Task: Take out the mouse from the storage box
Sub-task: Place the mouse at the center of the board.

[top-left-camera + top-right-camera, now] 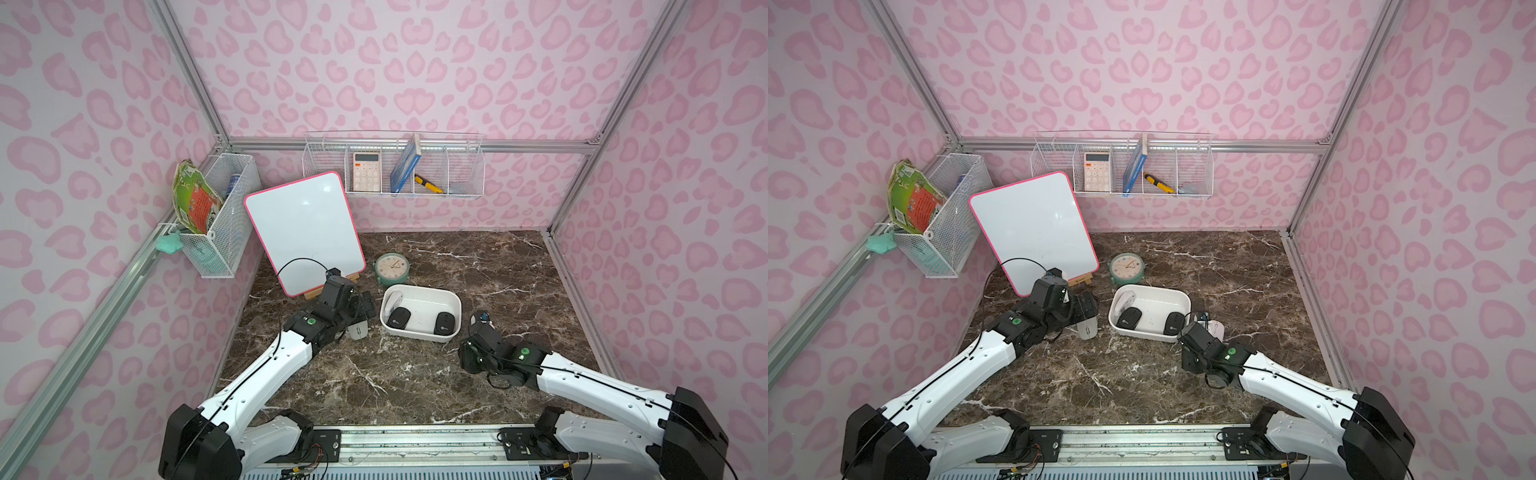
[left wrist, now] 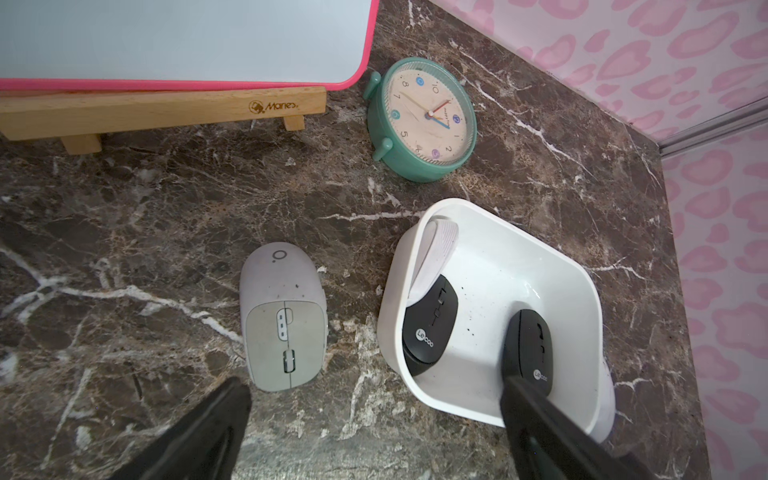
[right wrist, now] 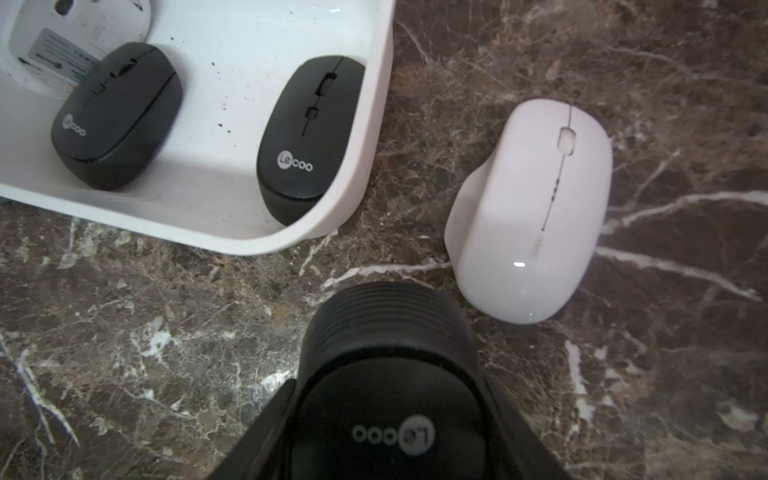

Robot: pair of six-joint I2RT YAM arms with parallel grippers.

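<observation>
Grips a black mouse (image 3: 386,332) in the right gripper (image 3: 386,419), jaws closed on its sides, at or just above the tabletop (image 1: 415,374); cannot tell which. Hangs just off the box (image 1: 419,311), on the side toward the right edge.

Shows the left gripper (image 2: 374,384) spread wide and empty, above a grey mouse (image 2: 284,316) lying between the box and the left edge.

Finds the box mid-tabletop, with two black mice (image 1: 399,318) flat inside and a propped mouse (image 2: 436,257), white, on its side against the wall.

Risks setting the held mouse down onto the white mouse (image 3: 536,208) lying close by, or clipping the box rim and shoving it. Risks a slip as well, given the smooth rounded shell. Expects trouble with the propped mouse: little room by the wall for a jaw.
</observation>
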